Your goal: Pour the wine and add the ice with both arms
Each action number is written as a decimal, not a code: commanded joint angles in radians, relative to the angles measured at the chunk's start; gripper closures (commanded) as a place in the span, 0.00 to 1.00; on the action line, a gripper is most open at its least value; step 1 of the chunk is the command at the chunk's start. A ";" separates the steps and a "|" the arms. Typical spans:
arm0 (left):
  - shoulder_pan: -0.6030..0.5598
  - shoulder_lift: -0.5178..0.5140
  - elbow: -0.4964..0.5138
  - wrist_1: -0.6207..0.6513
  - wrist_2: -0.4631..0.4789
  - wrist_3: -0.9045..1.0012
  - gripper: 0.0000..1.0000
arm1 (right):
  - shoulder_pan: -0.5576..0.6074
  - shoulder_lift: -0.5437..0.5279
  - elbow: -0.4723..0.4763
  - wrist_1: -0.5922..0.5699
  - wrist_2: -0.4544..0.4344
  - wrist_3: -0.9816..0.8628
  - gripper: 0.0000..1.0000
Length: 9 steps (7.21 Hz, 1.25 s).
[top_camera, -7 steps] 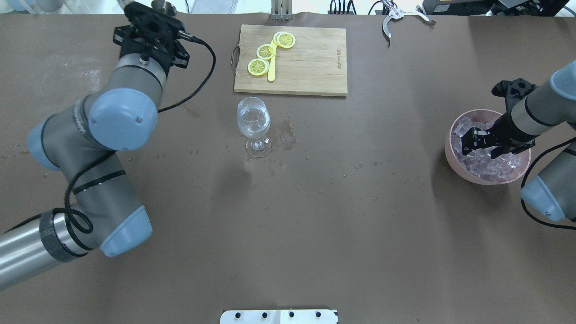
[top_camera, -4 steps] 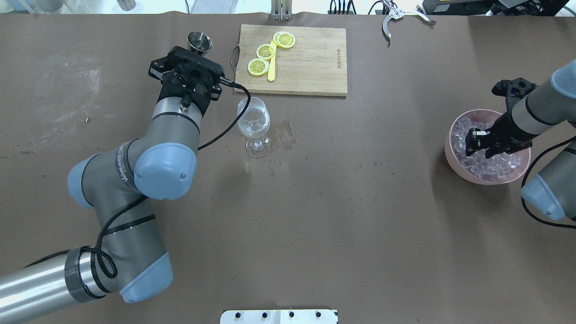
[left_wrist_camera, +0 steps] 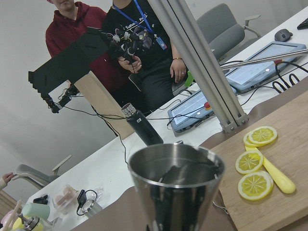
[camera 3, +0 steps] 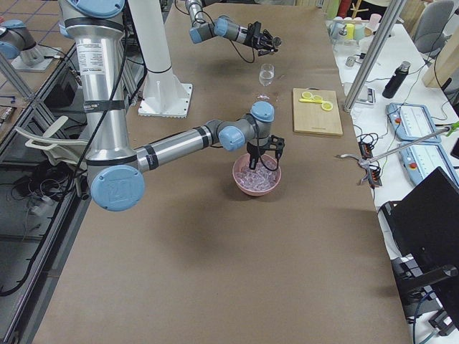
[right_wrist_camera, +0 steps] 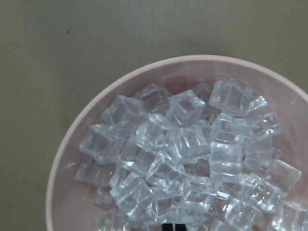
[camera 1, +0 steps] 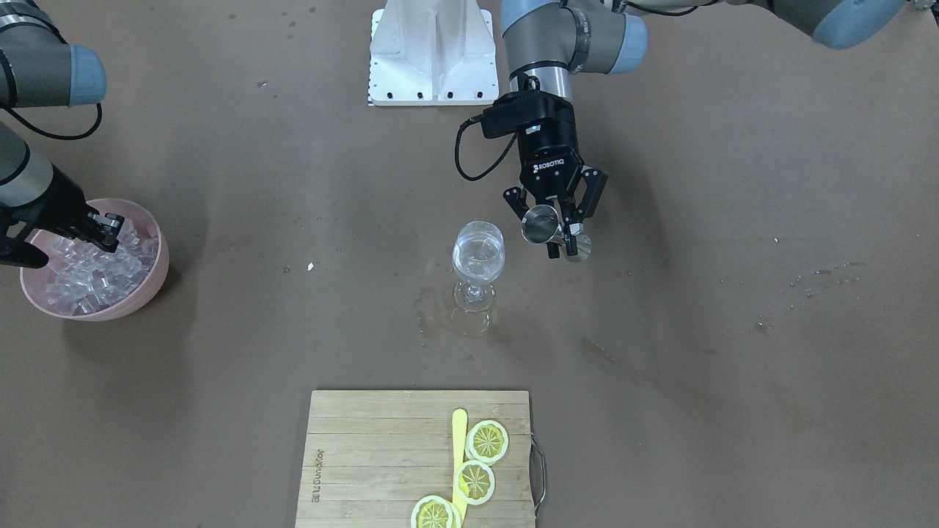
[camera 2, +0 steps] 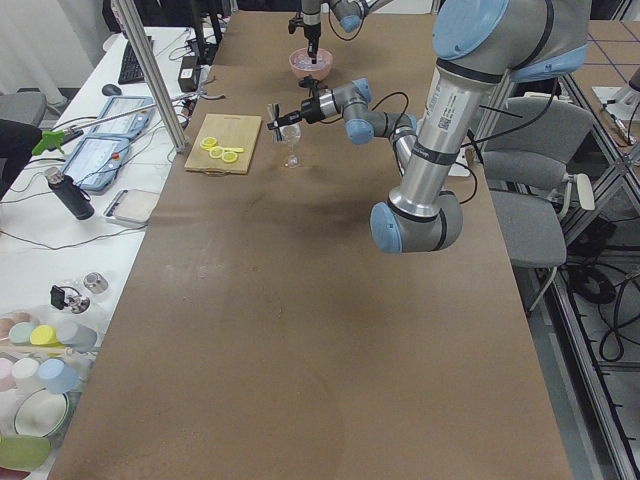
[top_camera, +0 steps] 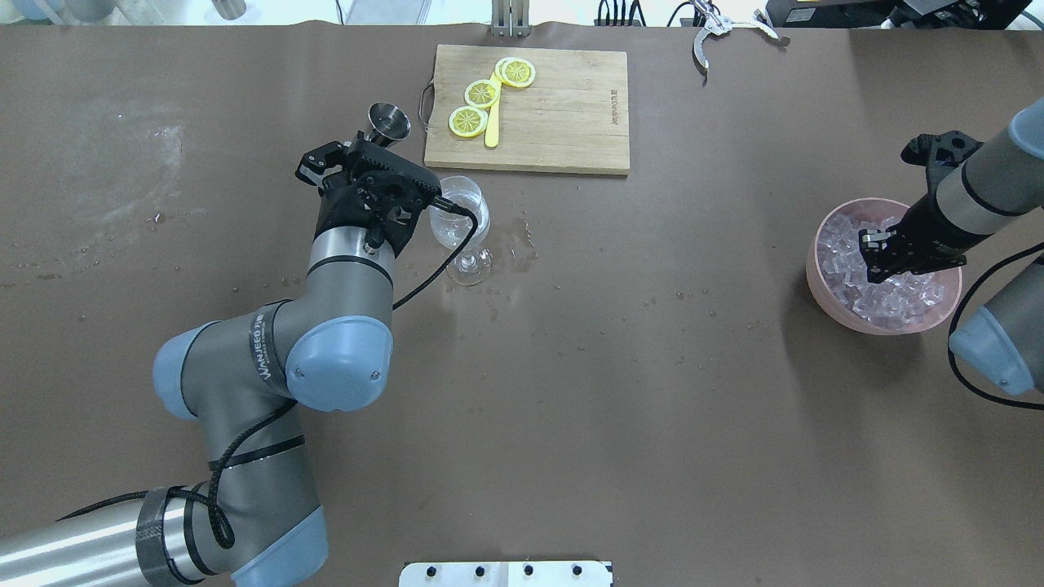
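My left gripper (camera 1: 557, 238) is shut on a steel jigger (camera 1: 541, 224), held just beside the rim of the wine glass (camera 1: 478, 257) on my left of it. In the overhead view the jigger (top_camera: 389, 122) sticks out past the left gripper (top_camera: 377, 143), beyond the glass (top_camera: 462, 222). The glass holds some clear liquid. The jigger (left_wrist_camera: 175, 185) is in the lower middle of the left wrist view. My right gripper (top_camera: 877, 254) is down in the pink bowl (top_camera: 818, 273) among the ice (top_camera: 897, 297). Its fingertips (right_wrist_camera: 167, 226) are together, and I see no cube between them.
A wooden cutting board (top_camera: 563, 114) with lemon slices (top_camera: 481, 94) and a yellow stick lies beyond the glass. Metal tongs (top_camera: 718, 33) lie at the far edge. Wet patches (top_camera: 522, 244) spot the table by the glass. The white base block (camera 1: 433, 51) stands on the robot's side.
My left arm swung from the far left corner to the glass with the jigger. My right gripper closed from wide open in the ice bowl.
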State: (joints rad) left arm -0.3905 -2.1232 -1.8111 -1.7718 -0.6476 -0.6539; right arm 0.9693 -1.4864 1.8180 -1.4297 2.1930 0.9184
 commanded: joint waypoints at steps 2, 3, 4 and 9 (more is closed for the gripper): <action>0.038 -0.067 0.001 0.171 0.060 0.002 1.00 | -0.004 -0.005 -0.012 0.006 -0.015 -0.015 0.23; 0.056 -0.070 0.004 0.195 0.086 0.002 1.00 | -0.004 -0.008 -0.016 0.008 -0.015 -0.015 0.23; 0.083 -0.070 0.009 0.205 0.123 0.002 1.00 | -0.006 -0.011 -0.017 0.009 -0.007 -0.013 0.23; 0.113 -0.070 0.026 0.362 0.166 0.002 1.00 | -0.015 -0.022 -0.019 0.009 0.008 -0.006 0.24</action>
State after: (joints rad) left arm -0.2795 -2.1939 -1.7914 -1.4532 -0.4840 -0.6520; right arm 0.9566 -1.5098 1.8010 -1.4205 2.2003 0.9133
